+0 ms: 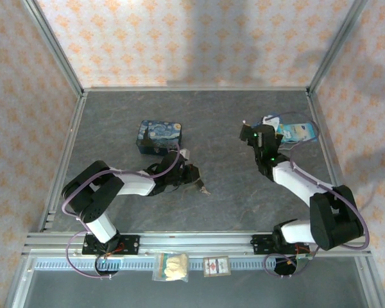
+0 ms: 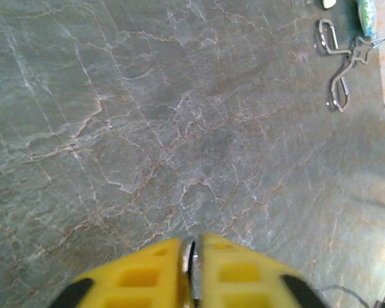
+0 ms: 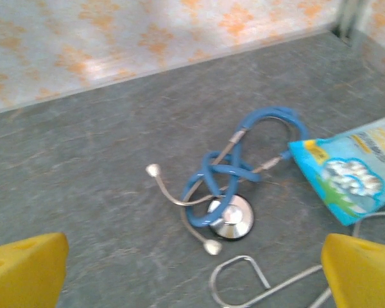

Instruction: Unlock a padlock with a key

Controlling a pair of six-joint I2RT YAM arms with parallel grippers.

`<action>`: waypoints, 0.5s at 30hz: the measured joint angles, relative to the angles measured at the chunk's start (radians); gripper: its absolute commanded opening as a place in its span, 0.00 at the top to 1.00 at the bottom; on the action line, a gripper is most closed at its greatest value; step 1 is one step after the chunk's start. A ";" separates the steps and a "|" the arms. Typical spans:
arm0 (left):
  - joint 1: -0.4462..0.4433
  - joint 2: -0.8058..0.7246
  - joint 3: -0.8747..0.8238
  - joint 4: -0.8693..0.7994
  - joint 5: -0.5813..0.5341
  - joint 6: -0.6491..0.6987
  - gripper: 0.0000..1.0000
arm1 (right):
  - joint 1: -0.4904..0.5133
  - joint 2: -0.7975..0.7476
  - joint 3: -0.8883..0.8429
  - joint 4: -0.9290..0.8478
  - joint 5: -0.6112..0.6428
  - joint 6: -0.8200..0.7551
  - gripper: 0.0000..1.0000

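The step in hand looks like the key-handling stage, before any insertion. In the left wrist view the left pincer (image 2: 191, 242) has its yellow pads pressed almost together on a thin silvery sliver. I take this for the metal ring of a bunch of keys, though too little of it shows to be sure. From above, that pincer sits low over the middle of the grey surface (image 1: 135, 205), in front of the painted blue tin (image 1: 159, 136). A tiny pale, silvery thing lies on the surface just beside its tip, most likely a key (image 1: 205, 190). It is too small to tell how it is turned. The right pincer (image 3: 192, 247) is spread wide and carries nothing. It hovers well apart from the keys, at the far right, over a blue stethoscope (image 3: 221, 176), a pale blue packet (image 3: 350, 170) and a bare wire loop (image 2: 337, 70), none of which belong to the task. The next move, as I judge it, calls for letting go of the keys on the table.
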 measured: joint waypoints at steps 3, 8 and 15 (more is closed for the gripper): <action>0.000 -0.002 0.017 -0.024 -0.029 0.022 0.53 | -0.048 0.001 -0.026 0.033 0.001 -0.002 0.00; 0.001 -0.075 0.045 -0.111 -0.113 0.080 0.30 | -0.109 0.013 -0.090 0.141 0.011 -0.030 0.00; 0.093 -0.278 0.049 -0.200 -0.220 0.163 0.22 | -0.187 0.079 -0.159 0.300 0.030 -0.091 0.00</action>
